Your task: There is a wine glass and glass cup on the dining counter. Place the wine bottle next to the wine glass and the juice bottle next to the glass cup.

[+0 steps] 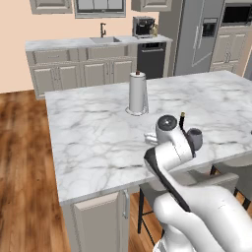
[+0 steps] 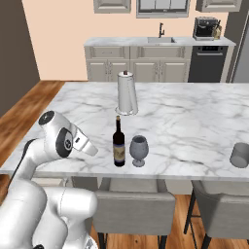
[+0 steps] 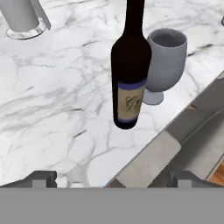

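Observation:
The dark wine bottle (image 2: 118, 144) (image 3: 130, 78) stands upright near the front edge of the dining counter (image 2: 194, 116), its neck top (image 1: 182, 117) showing past my arm. The smoky-grey wine glass (image 2: 138, 150) (image 3: 163, 61) (image 1: 195, 139) stands close beside it on its right, apart from it. My gripper (image 3: 113, 178) is open and empty, a short way back from the bottle at the counter's edge. The glass cup (image 2: 240, 154) sits far right along the same edge. The juice bottle is out of view.
A paper towel roll (image 2: 127, 93) (image 1: 138, 93) stands upright mid-counter behind the bottle. Grey stools (image 2: 133, 204) are tucked under the front edge. The sink counter (image 2: 160, 41) and a coffee machine (image 1: 143, 27) line the back wall.

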Robot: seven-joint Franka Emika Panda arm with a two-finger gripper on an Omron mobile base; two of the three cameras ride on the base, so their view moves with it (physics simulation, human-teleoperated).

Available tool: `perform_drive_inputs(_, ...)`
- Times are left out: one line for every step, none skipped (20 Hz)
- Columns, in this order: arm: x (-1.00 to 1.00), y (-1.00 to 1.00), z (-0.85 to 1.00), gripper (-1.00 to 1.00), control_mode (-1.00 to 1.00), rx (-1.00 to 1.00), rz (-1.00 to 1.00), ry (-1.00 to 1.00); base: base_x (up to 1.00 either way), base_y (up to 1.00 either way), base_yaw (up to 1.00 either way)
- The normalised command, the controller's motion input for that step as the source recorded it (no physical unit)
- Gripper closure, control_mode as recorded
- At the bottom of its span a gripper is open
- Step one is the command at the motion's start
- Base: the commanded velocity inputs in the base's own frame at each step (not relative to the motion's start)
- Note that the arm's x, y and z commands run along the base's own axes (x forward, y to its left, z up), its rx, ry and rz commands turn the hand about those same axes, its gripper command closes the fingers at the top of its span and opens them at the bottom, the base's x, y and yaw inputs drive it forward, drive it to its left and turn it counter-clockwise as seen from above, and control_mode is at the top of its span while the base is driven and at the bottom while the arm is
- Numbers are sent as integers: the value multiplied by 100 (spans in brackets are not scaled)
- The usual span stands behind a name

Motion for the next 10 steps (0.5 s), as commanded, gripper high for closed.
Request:
perform_drive_inputs(-51, 3, 31, -100, -100, 8, 31, 11, 0, 0, 0)
perform_drive_inputs(-49, 4, 31, -100, -100, 9, 32, 13, 0, 0, 0)
perform_drive_inputs(-51, 6, 29, -100, -100, 7, 36, 11, 0, 0, 0)
perform_drive_inputs(-55, 9, 30, -100, -100, 4, 39, 10, 0, 0, 0)
perform_drive_inputs(-57, 7, 30, -100, -100, 5, 41, 9, 0, 0, 0)
perform_drive_inputs(-59, 6, 27, -100, -100, 7, 43, 8, 0, 0, 0)
perform_drive_inputs(-60, 9, 24, -100, -100, 6, 44, 7, 0, 0, 0)
perform_drive_inputs(-59, 13, 24, -100, -100, 5, 41, 7, 0, 0, 0)
perform_drive_inputs(-59, 14, 25, -100, -100, 5, 40, 7, 0, 0, 0)
perform_drive_inputs(-55, 13, 29, -100, -100, 6, 33, 9, 0, 0, 0)
